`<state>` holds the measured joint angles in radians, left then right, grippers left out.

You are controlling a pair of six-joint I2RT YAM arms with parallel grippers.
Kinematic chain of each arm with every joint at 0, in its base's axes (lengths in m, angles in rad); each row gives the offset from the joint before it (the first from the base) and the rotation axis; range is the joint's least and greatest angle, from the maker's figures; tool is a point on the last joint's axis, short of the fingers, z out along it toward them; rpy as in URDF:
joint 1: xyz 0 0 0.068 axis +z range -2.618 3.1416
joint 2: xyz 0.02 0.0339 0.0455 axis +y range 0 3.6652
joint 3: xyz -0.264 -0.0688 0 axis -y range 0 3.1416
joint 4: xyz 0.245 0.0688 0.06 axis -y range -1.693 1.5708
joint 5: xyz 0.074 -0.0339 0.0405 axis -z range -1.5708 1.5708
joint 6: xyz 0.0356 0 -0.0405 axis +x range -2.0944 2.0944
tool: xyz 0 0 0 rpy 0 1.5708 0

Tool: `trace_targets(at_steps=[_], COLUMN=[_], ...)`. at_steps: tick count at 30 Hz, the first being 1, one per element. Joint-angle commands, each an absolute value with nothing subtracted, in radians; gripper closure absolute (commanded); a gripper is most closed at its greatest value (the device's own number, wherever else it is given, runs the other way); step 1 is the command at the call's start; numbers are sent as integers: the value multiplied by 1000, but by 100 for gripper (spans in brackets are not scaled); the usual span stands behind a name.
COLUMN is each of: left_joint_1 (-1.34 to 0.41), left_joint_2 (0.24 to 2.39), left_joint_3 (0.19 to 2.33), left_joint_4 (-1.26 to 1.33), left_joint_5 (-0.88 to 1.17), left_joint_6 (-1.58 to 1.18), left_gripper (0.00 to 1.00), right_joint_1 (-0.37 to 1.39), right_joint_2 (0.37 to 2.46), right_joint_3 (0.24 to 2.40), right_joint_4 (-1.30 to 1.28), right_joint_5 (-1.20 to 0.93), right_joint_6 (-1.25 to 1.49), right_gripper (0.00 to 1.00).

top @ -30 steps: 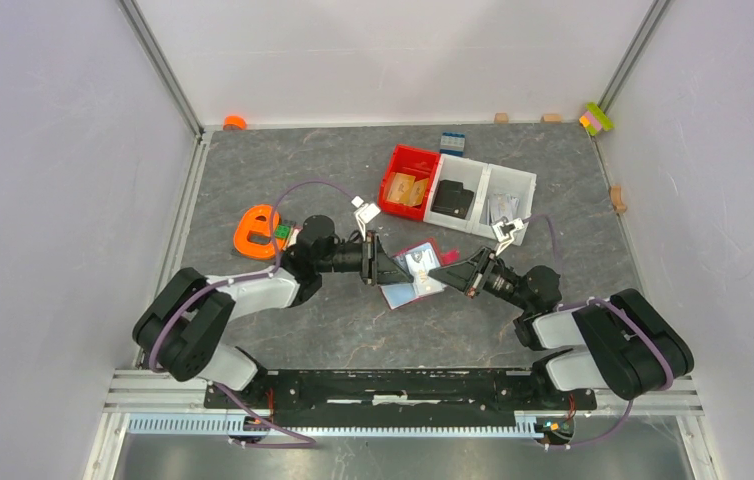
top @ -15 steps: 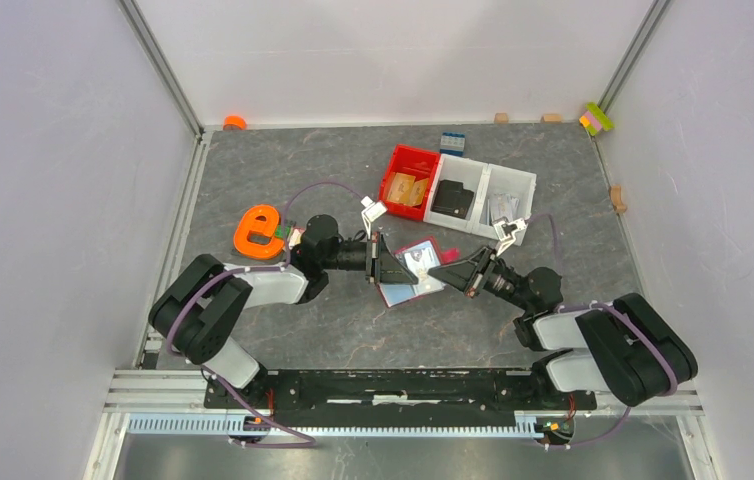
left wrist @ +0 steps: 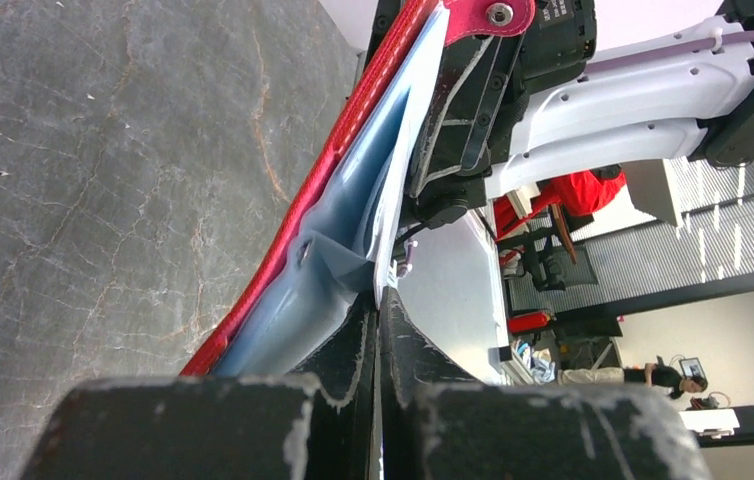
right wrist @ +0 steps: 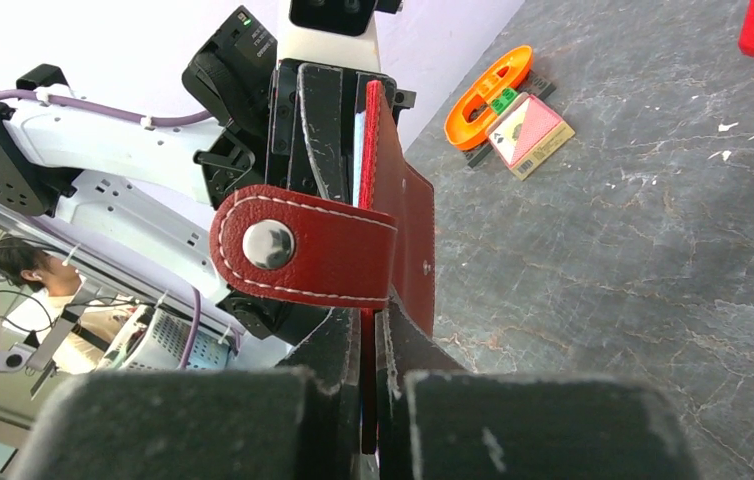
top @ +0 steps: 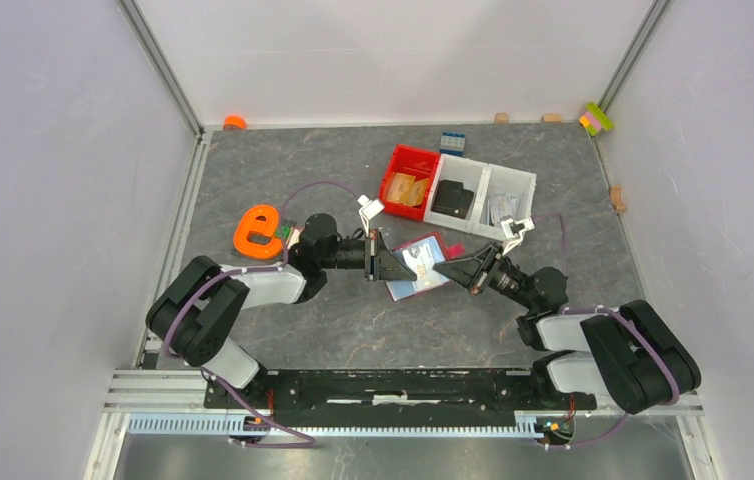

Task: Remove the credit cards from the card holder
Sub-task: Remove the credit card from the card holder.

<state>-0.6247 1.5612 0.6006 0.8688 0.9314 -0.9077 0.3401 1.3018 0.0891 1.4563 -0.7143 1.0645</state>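
The dark red card holder (top: 421, 266) hangs open above the table between my two grippers. In the left wrist view its red edge (left wrist: 353, 130) runs alongside its light blue plastic sleeves (left wrist: 348, 215). My left gripper (left wrist: 378, 300) is shut on the thin pale edge of a card (left wrist: 389, 235) sticking out of the holder. My right gripper (right wrist: 373, 325) is shut on the holder's red leather (right wrist: 408, 225), just below its snap strap (right wrist: 303, 245). From above, the left gripper (top: 386, 267) grips at the holder's left side and the right gripper (top: 449, 271) at its right side.
A red bin (top: 408, 176) and two white bins (top: 483, 190) stand behind the holder. An orange e-shaped piece (top: 258, 230) lies left of the left arm. Small blocks (top: 596, 118) and wooden pieces sit along the back and right walls.
My left gripper has closed from partly open onto the card edge. The right gripper and the holder have shifted slightly up and away from me.
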Motion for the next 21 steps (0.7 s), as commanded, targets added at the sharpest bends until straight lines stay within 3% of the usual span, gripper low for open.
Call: trace_targets(at_steps=[1, 21], left_joint_1=[-610, -604], left_joint_2=[1541, 1550], left_joint_3=[605, 618], left_joint_4=[845, 800], left_joint_5=[911, 907], left_joint_6=[-879, -862], left_gripper=[98, 98], right_joint_1=[322, 250], right_joint_2=[1300, 1353], right_joint_3=[82, 41], right_joint_4=[1532, 1610], right_joint_5=[-709, -705], right_joint_6=[1062, 1158], right_gripper=[100, 100])
